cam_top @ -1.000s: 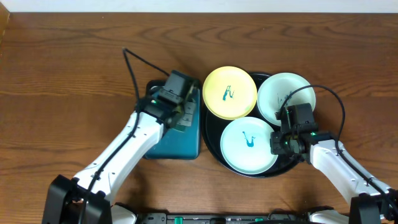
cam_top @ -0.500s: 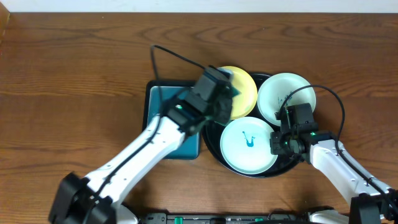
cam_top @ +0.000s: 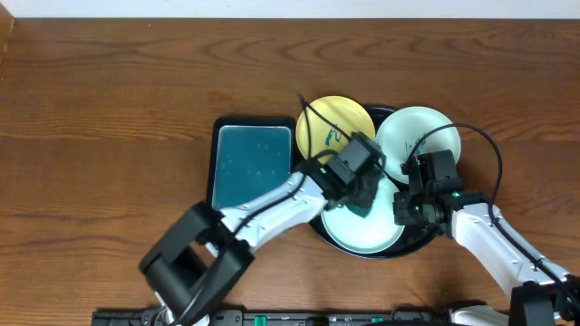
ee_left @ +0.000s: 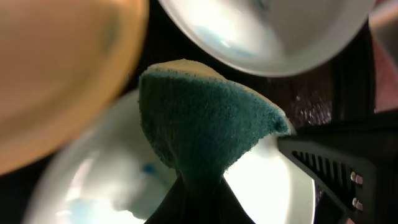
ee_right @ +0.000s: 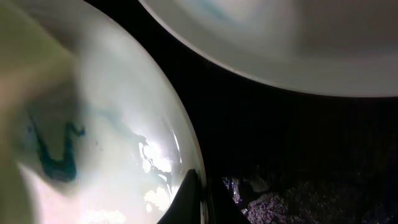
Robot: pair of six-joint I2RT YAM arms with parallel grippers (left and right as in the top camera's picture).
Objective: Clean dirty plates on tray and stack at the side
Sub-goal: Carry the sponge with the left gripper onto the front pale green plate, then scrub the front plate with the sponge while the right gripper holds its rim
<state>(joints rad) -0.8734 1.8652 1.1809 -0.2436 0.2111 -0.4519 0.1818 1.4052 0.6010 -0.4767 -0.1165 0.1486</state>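
left gripper (cam_top: 362, 195) clenched on green sponge (ee_left: 199, 124) over front mint plate (cam_top: 367, 231); right gripper (ee_right: 198, 194) pinches its rim. i should press sponge flat on teal stain (ee_right: 53, 152), rim held steady.

Plates (cam_top: 419, 136) tight together on tray (cam_top: 381, 255); left arm (cam_top: 272, 204) above them; probably free table (cam_top: 109, 136) far left

The left arm reaches across the near-left edge of the tray (cam_top: 373, 116), and the left gripper (cam_top: 362, 201) sits over its middle, jaws clamped on a sponge (ee_left: 199, 124). The right arm enters from the near-right. The right gripper (cam_top: 401, 210) sits low inside, pinching the rim of the near plate (ee_right: 112, 149).
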